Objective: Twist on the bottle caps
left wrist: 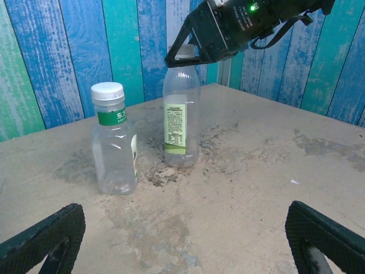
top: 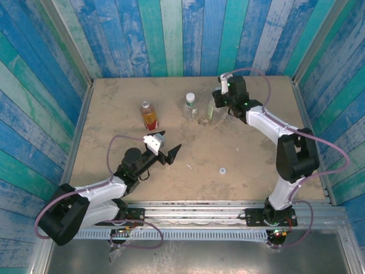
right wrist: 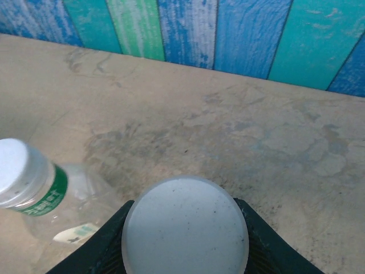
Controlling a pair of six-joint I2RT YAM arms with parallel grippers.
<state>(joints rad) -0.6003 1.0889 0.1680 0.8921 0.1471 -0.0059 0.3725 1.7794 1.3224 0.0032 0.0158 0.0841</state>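
My right gripper (top: 217, 103) is shut on a white bottle cap (right wrist: 185, 228) sitting on top of the taller clear bottle (left wrist: 181, 120) at the back of the table; its fingers (right wrist: 98, 251) hug the cap on both sides. Just left of it stands the short clear bottle (top: 190, 107) with a green band and a white cap (left wrist: 107, 90) on its neck. Further left is the orange bottle (top: 149, 116), no cap on top. My left gripper (top: 169, 154) hovers open and empty nearer the front, its fingertips (left wrist: 43, 240) wide apart.
A small ring-shaped piece (top: 222, 170) and a white speck (top: 189, 166) lie on the tan table (top: 251, 154) towards the front. Painted plank walls (top: 171, 34) close in the back and both sides.
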